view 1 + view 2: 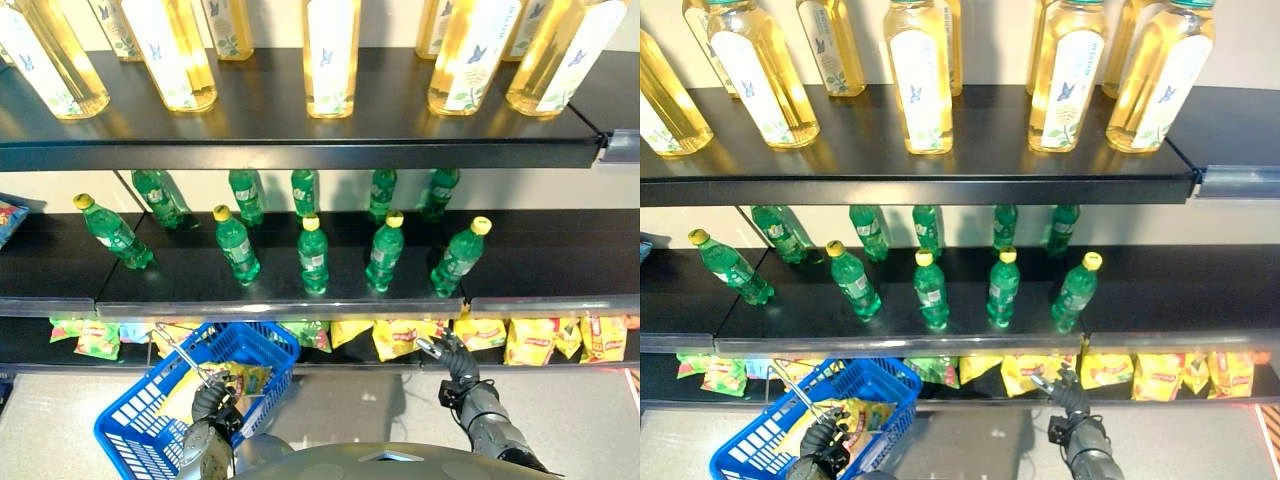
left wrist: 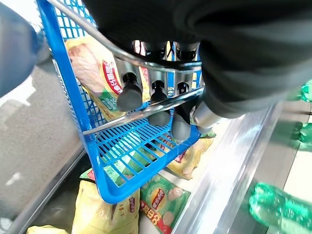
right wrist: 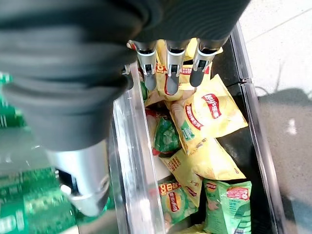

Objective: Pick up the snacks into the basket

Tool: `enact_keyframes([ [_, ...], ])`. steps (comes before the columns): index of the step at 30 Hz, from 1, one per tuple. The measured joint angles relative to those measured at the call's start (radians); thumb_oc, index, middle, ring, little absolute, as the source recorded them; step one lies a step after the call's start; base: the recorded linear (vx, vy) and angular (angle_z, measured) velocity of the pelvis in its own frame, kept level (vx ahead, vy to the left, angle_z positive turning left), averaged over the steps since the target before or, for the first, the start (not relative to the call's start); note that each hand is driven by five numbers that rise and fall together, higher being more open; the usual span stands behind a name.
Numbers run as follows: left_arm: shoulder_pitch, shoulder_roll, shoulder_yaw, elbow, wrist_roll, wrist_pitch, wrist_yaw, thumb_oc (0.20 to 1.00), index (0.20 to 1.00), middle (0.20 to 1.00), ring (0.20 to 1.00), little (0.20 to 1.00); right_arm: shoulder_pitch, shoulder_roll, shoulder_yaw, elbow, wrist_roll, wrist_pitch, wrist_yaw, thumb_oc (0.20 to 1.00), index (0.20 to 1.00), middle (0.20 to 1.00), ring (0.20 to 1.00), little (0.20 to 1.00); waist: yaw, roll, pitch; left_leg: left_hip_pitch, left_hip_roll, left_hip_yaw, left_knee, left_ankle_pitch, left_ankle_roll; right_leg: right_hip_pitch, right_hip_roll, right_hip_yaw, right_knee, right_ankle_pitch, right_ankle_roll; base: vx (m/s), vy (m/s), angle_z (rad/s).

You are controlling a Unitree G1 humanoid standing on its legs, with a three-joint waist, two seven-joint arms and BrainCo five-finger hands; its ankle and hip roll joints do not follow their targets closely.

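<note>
Shelving unit: top shelf (image 1: 300,130) carries tall bottles of yellow liquid (image 1: 330,55). Middle shelf (image 1: 280,290) carries green bottles (image 1: 313,255) with yellow caps in two rows, upright as seen from above. Bottom shelf (image 3: 253,141), lowest and darkest, holds snack bags in a row along its front edge.

Blue basket (image 1: 140,420): plastic lattice walls, metal wire handle (image 2: 141,109). It hangs at the robot's lower left, in front of the bottom shelf and tilted. One yellow snack bag (image 2: 95,73) lies inside it against the lattice wall.

Left hand (image 1: 212,400): fingers (image 2: 129,95) curled round the wire handle, carrying the basket. Closed grip on the handle, clear in the left wrist view.

Right hand (image 1: 447,352): reaches towards the bottom shelf at the right, fingers (image 3: 170,73) straight and extended, holding nothing. The dark fingertips lie over the yellow snack bags (image 3: 209,112) on that shelf; contact cannot be judged.

Snacks on the bottom shelf: mostly yellow bags with red labels, some green bags (image 3: 226,204) mixed among them, overlapping one another. More yellow and green bags (image 2: 158,204) lie on the shelf just under the basket's lower corner.
</note>
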Motion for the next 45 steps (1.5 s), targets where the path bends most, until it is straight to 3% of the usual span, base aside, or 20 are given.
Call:
enact_keyframes([
  [1,-0.002,-0.005,-0.004,0.004,0.0,0.0,0.001,0.2,0.2,0.2,0.2,0.2,0.008,0.015,-0.005,-0.009,0.002,0.001,-0.003,1.0,1.0,1.0,1.0,1.0,-0.012,-0.009,0.001,-0.03,-0.037,-0.002,0.039,-0.096,-0.069,0.008,0.002,0.03,-0.023,0.018,0.001,0.05,0.316,0.17],
  [2,0.005,-0.017,-0.006,0.006,-0.002,0.0,0.006,0.2,0.2,0.2,0.2,0.2,0.005,0.02,-0.023,-0.016,0.007,-0.002,-0.004,1.0,1.0,1.0,1.0,1.0,-0.024,-0.04,0.001,-0.035,-0.149,-0.056,-0.003,-0.213,-0.094,0.002,-0.052,0.044,-0.035,0.027,0.016,0.02,0.176,-0.2],
  [3,0.018,-0.039,-0.031,-0.008,-0.017,0.001,0.004,0.2,0.2,0.2,0.2,0.2,0.005,0.016,-0.051,-0.014,0.009,-0.02,-0.002,1.0,1.0,1.0,1.0,1.0,-0.025,-0.027,0.001,0.009,-0.298,-0.08,-0.132,-0.246,-0.036,-0.017,-0.078,0.061,-0.039,0.049,0.028,-0.01,0.123,-0.3],
  [4,0.018,-0.05,-0.035,-0.015,-0.018,0.0,0.002,0.2,0.2,0.2,0.2,0.2,-0.007,0.005,-0.063,-0.012,0.009,-0.022,-0.003,1.0,1.0,1.0,1.0,1.0,-0.023,0.005,0.001,0.019,-0.319,-0.088,-0.162,-0.239,-0.011,-0.022,-0.059,0.055,-0.038,0.051,0.03,0.02,0.077,-0.33],
  [5,0.011,-0.051,-0.035,-0.014,-0.018,-0.001,-0.002,0.2,0.2,0.2,0.2,0.2,-0.005,0.009,-0.074,-0.001,0.012,-0.021,-0.004,1.0,1.0,1.0,1.0,1.0,-0.029,0.03,0.001,0.028,-0.317,-0.086,-0.182,-0.282,0.125,-0.018,-0.031,0.048,-0.035,0.045,0.034,-0.01,0.128,-0.11],
  [7,0.0,-0.014,-0.029,-0.023,-0.021,0.002,-0.004,0.2,0.2,0.2,0.2,0.2,0.007,0.058,-0.076,0.023,0.027,-0.018,-0.001,1.0,1.0,1.0,1.0,1.0,-0.025,-0.018,0.013,0.046,-0.316,-0.06,-0.184,-0.296,0.119,-0.045,-0.052,0.032,0.029,0.02,0.043,-0.04,0.108,-0.23],
  [8,0.013,0.002,-0.03,-0.037,-0.021,0.002,-0.008,0.2,0.2,0.2,0.2,0.2,0.002,0.072,-0.074,0.018,0.027,-0.019,-0.001,1.0,1.0,1.0,1.0,1.0,-0.027,-0.047,0.022,0.04,-0.319,-0.049,-0.181,-0.295,0.118,-0.096,-0.086,0.027,0.12,-0.019,0.061,-0.04,0.004,-0.27],
  [10,0.016,0.023,-0.042,-0.036,-0.021,0.009,-0.009,0.2,0.2,0.2,0.2,0.2,0.007,0.081,-0.075,0.017,0.035,-0.021,0.0,1.0,1.0,1.0,1.0,1.0,-0.028,-0.075,0.022,0.03,-0.337,-0.041,-0.179,-0.302,0.126,-0.142,-0.135,0.036,0.163,-0.033,0.074,-0.01,-0.069,-0.2],
  [12,0.016,0.027,-0.042,-0.036,-0.019,0.009,-0.012,0.2,0.2,0.2,0.2,0.2,0.004,0.08,-0.075,0.018,0.045,-0.021,0.0,1.0,1.0,1.0,1.0,1.0,-0.027,-0.067,0.025,0.024,-0.341,-0.038,-0.183,-0.311,0.139,-0.154,-0.204,0.025,0.152,-0.025,0.097,0.02,-0.126,-0.1],
  [13,0.015,0.034,-0.042,-0.038,-0.015,0.008,-0.016,0.2,0.2,0.2,0.2,0.2,0.001,0.083,-0.074,0.018,0.045,-0.021,0.003,1.0,1.0,1.0,1.0,1.0,-0.024,-0.057,0.028,0.024,-0.343,-0.044,-0.183,-0.308,0.138,-0.146,-0.257,0.023,0.114,0.004,0.135,0.04,-0.159,-0.06],
  [15,0.019,0.062,-0.04,-0.046,0.002,0.008,-0.024,0.2,0.2,0.2,0.2,0.2,-0.006,0.09,-0.064,0.024,0.044,-0.018,0.01,1.0,1.0,1.0,1.0,1.0,-0.021,-0.056,0.028,0.029,-0.339,-0.046,-0.177,-0.304,0.12,-0.111,-0.281,-0.022,0.023,0.041,0.169,0.06,-0.084,0.05],
  [17,0.029,0.08,-0.038,-0.043,0.003,0.009,-0.02,0.2,0.2,0.2,0.2,0.2,-0.005,0.092,-0.059,0.025,0.044,-0.018,0.013,1.0,1.0,1.0,1.0,1.0,-0.026,-0.073,0.02,0.037,-0.34,-0.067,-0.178,-0.29,0.095,-0.077,-0.272,-0.015,-0.014,0.149,0.186,0.06,-0.076,0.28],
  [18,0.039,0.05,-0.039,-0.037,0.003,0.011,-0.018,0.2,0.2,0.2,0.2,0.2,0.006,0.072,-0.063,0.025,0.044,-0.019,0.014,1.0,1.0,1.0,1.0,1.0,-0.026,-0.04,0.021,0.061,-0.313,-0.063,-0.177,-0.287,0.071,-0.048,-0.236,-0.02,-0.024,0.14,0.172,0.05,-0.069,0.09],
  [21,0.069,-0.008,-0.042,-0.043,0.004,0.011,-0.022,0.2,0.2,0.2,0.2,0.2,0.03,0.032,-0.065,0.023,0.044,-0.019,0.015,1.0,1.0,1.0,1.0,1.0,-0.025,0.0,0.008,0.074,-0.267,-0.07,-0.177,-0.28,0.043,-0.007,-0.177,-0.041,-0.064,0.128,0.152,0.04,-0.068,0.09],
  [24,0.067,-0.024,-0.042,-0.048,0.004,0.011,-0.022,0.2,0.2,0.2,0.2,0.2,0.033,0.011,-0.065,0.019,0.043,-0.019,0.016,1.0,1.0,1.0,1.0,1.0,-0.028,0.005,0.004,0.075,-0.25,-0.068,-0.177,-0.276,0.037,0.008,-0.156,-0.056,-0.071,0.116,0.146,0.03,-0.051,0.08],
  [28,0.051,-0.003,-0.039,-0.058,0.004,0.011,-0.022,0.2,0.2,0.2,0.2,0.2,0.032,0.021,-0.064,0.016,0.04,-0.019,0.019,1.0,1.0,1.0,1.0,1.0,-0.025,-0.029,0.011,0.072,-0.244,-0.068,-0.17,-0.275,0.034,0.011,-0.151,-0.06,-0.069,0.106,0.145,-0.04,-0.07,0.05],
  [32,0.012,0.043,-0.043,-0.058,0.003,0.011,-0.022,0.2,0.2,0.2,0.2,0.2,0.016,0.05,-0.055,0.013,0.038,-0.019,0.019,1.0,1.0,1.0,1.0,1.0,-0.025,-0.052,0.042,0.015,-0.202,-0.067,-0.071,-0.287,0.021,-0.033,-0.159,-0.07,0.033,0.049,0.127,-0.11,-0.076,0.13],
  [39,-0.028,0.066,-0.037,-0.08,0.0,0.003,-0.02,0.2,0.2,0.2,0.2,0.2,-0.021,0.024,-0.051,-0.019,-0.001,-0.02,0.018,1.0,1.0,1.0,1.0,1.0,-0.025,-0.003,0.133,-0.102,-0.118,-0.063,0.107,-0.337,0.024,-0.207,-0.208,-0.062,0.38,-0.118,0.083,-0.11,-0.055,0.03],
  [41,-0.043,0.069,-0.035,-0.088,-0.014,0.001,-0.013,0.2,0.2,0.2,0.2,0.2,-0.025,-0.004,-0.029,-0.052,-0.025,-0.02,0.018,1.0,1.0,1.0,1.0,1.0,-0.025,0.002,0.155,-0.159,-0.099,-0.064,0.191,-0.361,0.027,-0.284,-0.245,-0.037,0.5,-0.17,0.07,-0.08,-0.022,-0.11],
  [45,-0.075,0.066,-0.024,-0.097,-0.022,-0.025,-0.009,0.2,0.2,0.2,0.2,0.2,-0.062,-0.037,-0.018,-0.062,-0.07,-0.02,0.015,1.0,1.0,1.0,1.0,1.0,-0.026,0.009,0.18,-0.266,-0.044,-0.065,0.326,-0.386,0.03,-0.399,-0.268,-0.017,0.663,-0.237,0.033,-0.11,-0.02,-0.04],
])
